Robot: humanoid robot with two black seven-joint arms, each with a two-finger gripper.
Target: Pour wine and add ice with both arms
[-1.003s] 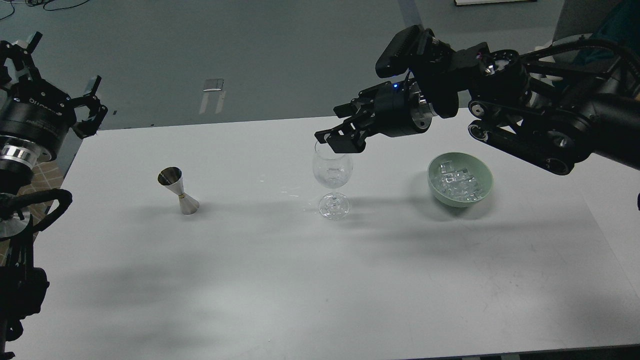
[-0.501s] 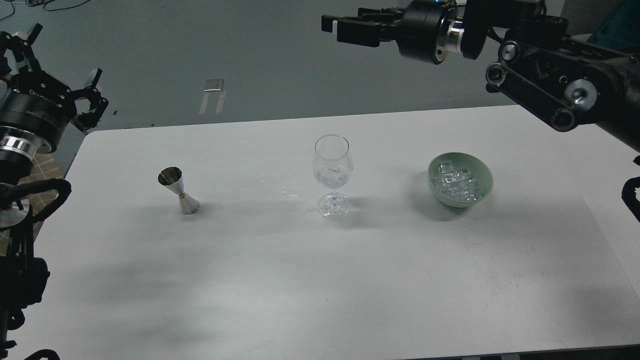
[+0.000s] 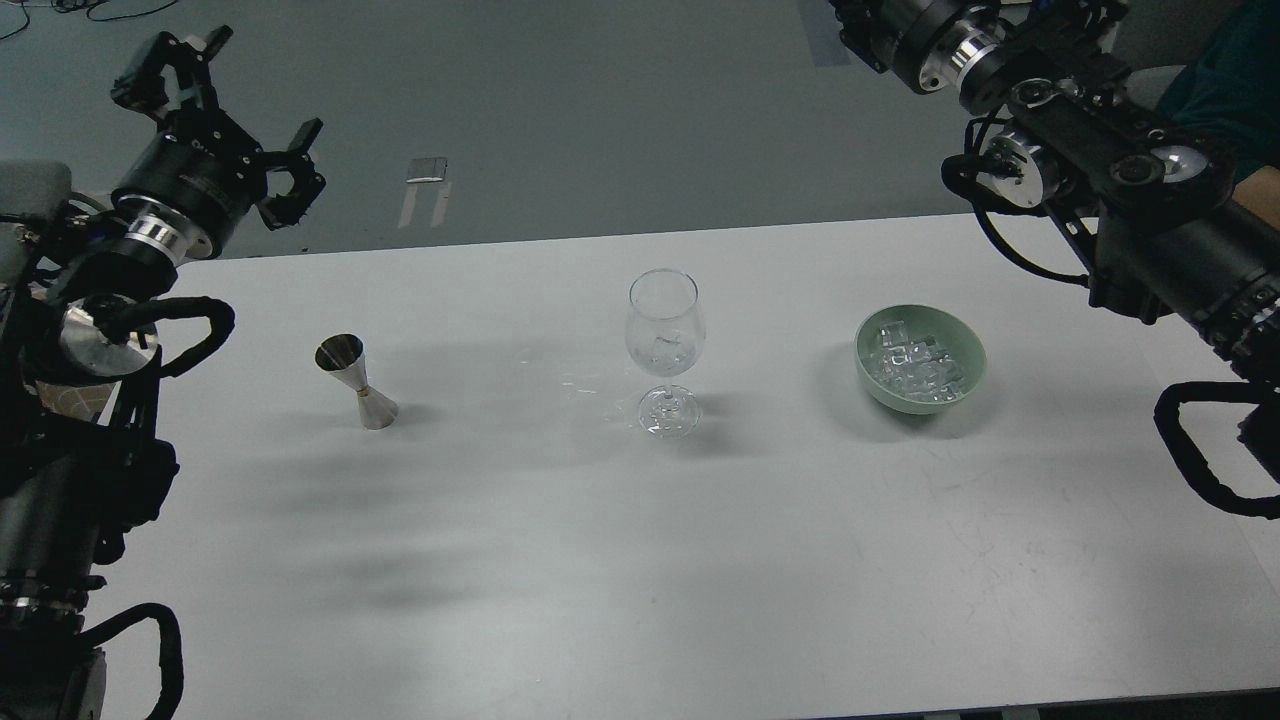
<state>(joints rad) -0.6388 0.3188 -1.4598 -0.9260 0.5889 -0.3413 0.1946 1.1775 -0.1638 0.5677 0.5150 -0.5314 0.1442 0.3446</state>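
A clear wine glass (image 3: 665, 340) stands upright mid-counter (image 3: 640, 560), with an ice cube (image 3: 660, 348) in its bowl; I can't make out any wine around it. To its right, well apart, a green bowl (image 3: 968, 385) holds a heap of ice cubes (image 3: 915, 362). To the left stands a steel jigger (image 3: 357, 382), upright, contents unseen. My left hand (image 3: 235, 120) hangs beyond the counter's far left corner, fingers spread, empty. My right arm (image 3: 1110, 190) reaches out of the top edge, so its hand is out of view.

One wine glass (image 3: 665, 340), one jigger (image 3: 357, 382), one green bowl (image 3: 968, 375) heaped with many ice cubes (image 3: 912, 365).
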